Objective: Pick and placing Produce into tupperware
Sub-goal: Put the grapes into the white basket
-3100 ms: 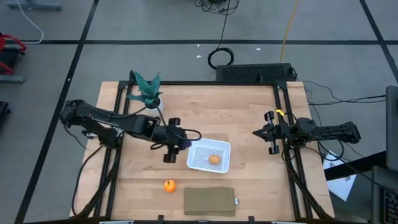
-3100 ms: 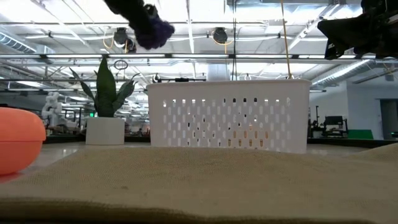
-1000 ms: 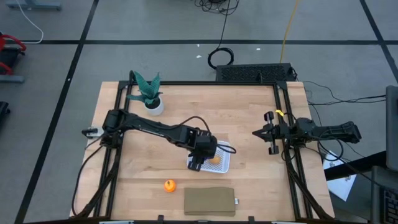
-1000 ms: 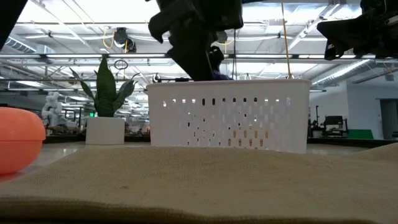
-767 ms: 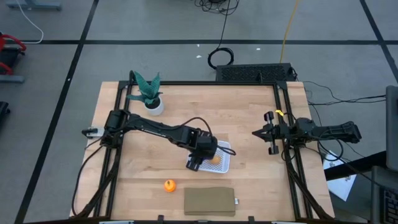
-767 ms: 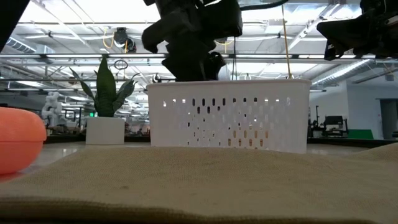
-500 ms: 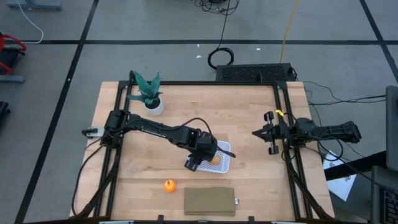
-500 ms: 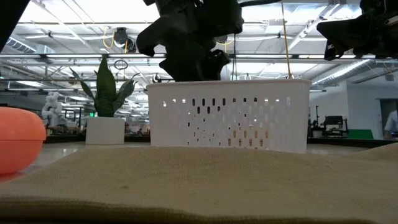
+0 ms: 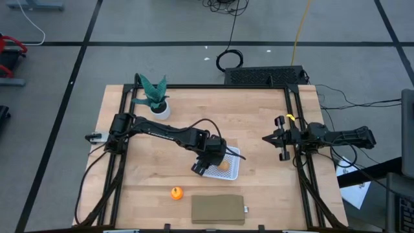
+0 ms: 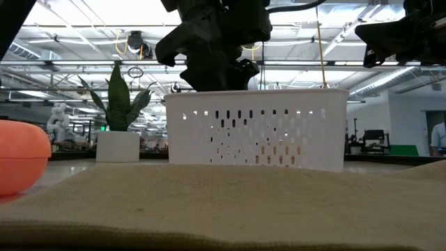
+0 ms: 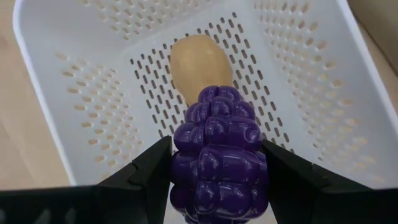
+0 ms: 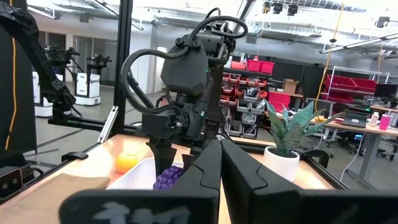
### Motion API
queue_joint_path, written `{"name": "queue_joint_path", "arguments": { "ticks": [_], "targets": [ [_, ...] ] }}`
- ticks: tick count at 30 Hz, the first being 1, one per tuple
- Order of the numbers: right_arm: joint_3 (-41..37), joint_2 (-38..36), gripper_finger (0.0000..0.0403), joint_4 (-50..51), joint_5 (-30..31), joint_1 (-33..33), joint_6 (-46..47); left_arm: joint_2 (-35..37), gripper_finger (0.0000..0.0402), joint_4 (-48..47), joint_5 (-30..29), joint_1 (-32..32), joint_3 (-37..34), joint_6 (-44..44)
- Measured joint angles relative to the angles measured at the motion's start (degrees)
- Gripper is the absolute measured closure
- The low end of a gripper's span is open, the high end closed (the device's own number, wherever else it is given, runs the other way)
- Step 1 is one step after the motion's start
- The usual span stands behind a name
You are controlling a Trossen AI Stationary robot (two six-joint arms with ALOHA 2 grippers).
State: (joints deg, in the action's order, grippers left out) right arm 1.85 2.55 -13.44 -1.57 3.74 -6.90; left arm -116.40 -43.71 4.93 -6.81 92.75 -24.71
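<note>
Over the white tupperware [image 9: 228,166], the left gripper [image 11: 217,180] hung low, its 2 fingers clamped on the purple cluster [image 11: 219,152]. About 3 seconds earlier that arm had been beside the container with the cluster held high; by this moment it had swung across and dipped inside the rim, and over the last second it had barely shifted. In the left wrist view the cluster sat beside the tan lump [image 11: 200,62], which already lay on the perforated floor of the tupperware. Whether the cluster touched the lump could not be told.

That put 1 piece in, a 2nd ready for release, and a 3rd outstanding: the orange ball [image 9: 176,193] rested on the table near the front edge, just beside the brown slab [image 9: 218,209] and apart from the container. Letting go looked like the step in hand, though the cluster might roll against the lump beside it.

At the table's right edge, the right gripper [image 9: 283,138] waited well apart, its fingers closed together on nothing.
</note>
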Motion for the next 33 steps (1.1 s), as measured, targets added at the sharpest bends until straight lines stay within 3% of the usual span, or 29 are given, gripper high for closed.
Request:
{"name": "queue_joint_path", "arguments": {
  "ticks": [33],
  "targets": [
    [0.0, 0.0, 0.0403, 0.0, 0.0, 0.0, 0.0, -1.5, 0.0195, 0.2, -0.5, 1.1, 0.0, 2.4]
  ]
}}
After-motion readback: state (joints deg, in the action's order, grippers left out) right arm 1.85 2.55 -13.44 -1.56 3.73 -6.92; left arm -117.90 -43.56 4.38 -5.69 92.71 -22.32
